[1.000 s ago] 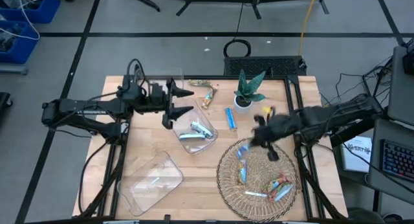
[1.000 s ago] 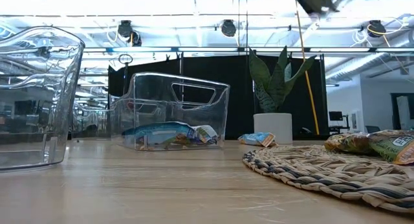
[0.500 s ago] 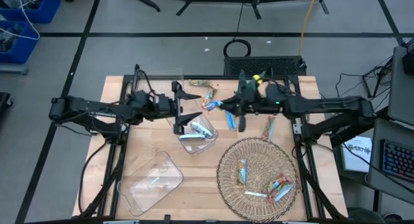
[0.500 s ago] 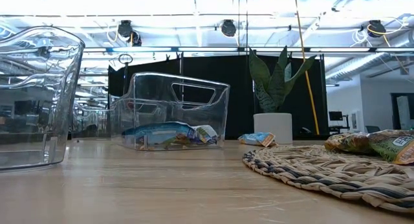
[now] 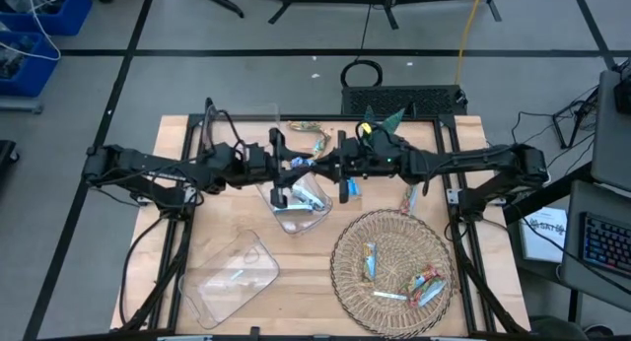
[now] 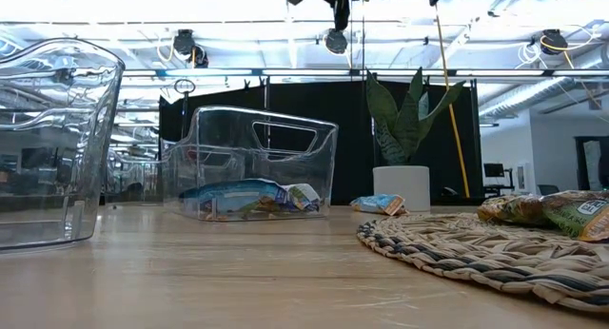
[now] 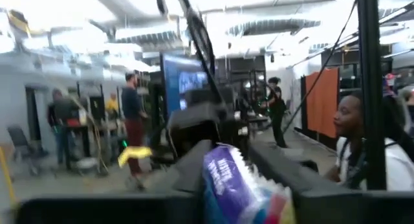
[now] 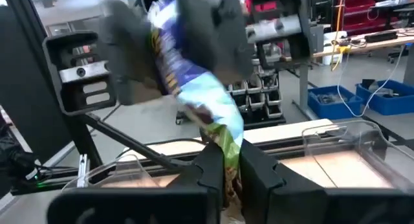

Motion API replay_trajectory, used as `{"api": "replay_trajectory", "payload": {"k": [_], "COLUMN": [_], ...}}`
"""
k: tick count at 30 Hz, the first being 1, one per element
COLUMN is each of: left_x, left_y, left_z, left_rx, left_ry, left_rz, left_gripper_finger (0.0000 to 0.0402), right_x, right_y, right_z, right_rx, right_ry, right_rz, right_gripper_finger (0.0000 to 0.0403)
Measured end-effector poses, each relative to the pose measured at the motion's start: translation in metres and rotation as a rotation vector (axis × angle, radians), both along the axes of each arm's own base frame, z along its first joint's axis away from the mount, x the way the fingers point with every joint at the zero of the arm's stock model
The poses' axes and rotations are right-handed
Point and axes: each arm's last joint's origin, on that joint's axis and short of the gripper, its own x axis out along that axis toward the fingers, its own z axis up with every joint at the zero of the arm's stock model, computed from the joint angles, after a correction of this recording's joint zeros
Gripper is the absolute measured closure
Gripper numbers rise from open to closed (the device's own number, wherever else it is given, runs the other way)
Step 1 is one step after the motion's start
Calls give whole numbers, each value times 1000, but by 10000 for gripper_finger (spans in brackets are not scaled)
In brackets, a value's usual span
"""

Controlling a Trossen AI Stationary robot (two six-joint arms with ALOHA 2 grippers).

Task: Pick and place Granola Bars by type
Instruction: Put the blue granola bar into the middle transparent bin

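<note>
Both hands meet in mid-air above the far middle of the tabletop [image 5: 197, 223], over the far rim of the clear bin [image 5: 296, 205], and one granola bar [image 5: 300, 165] is stretched between them. The left hand [image 5: 279, 167] comes in from the left, the right hand [image 5: 333, 164] from the right, tips facing each other and almost touching.

The bar's long axis lies left to right, along the line joining the two hands. In the left wrist view the purple-blue wrapper end [image 7: 236, 185] sits pinched between that hand's narrow-set fingers. In the right wrist view the same bar [image 8: 200, 101] runs from the left hand down into the right hand's closed fingers [image 8: 210, 166], its green-gold end caught there.

So neither arm is nearer: both hold it, which reads as a handover. The move likely turns on which end lets go first, and the bin lies just below.

Other bars lie in the bin, on the woven mat [image 5: 345, 272] and loose at the far edge.
</note>
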Motion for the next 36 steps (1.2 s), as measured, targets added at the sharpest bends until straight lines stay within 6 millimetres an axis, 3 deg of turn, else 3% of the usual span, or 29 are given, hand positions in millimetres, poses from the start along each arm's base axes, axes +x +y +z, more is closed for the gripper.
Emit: {"api": "replay_trajectory", "payload": {"k": [2,10,14,17,21,23,25,29,33,36], "left_x": [1,2,1,-1,-4,-6,-9,-8,-3,4], "left_y": [0,6,14,20,27,31,36,42,47,45], "left_z": [-2,-7,-12,-14,-29,-41,-54,-84,-115,-131], "left_rx": [-41,-102,-126,-152,-162,-152,-117,-62,-63,-59], "left_ry": [25,80,135,186,370,497,629,871,1050,1108], "left_rz": [-18,-12,-15,-18,20,42,60,54,13,-6], "left_gripper_finger": [364,371,373,374,375,375,375,376,377,377], "right_x": [0,-19,-35,-42,-60,-70,-74,-79,-79,-83], "right_y": [0,-7,-5,-4,-2,2,9,31,55,75], "right_z": [1,18,37,40,50,53,47,23,-9,-28], "right_rx": [-18,-66,-97,-94,28,116,199,285,270,140], "right_ry": [-8,-14,-67,-54,-29,9,99,374,582,652], "right_rz": [-2,-28,-32,-30,-12,80,186,215,255,312], "right_gripper_finger": [354,277,255,247,242,241,243,246,247,247]}}
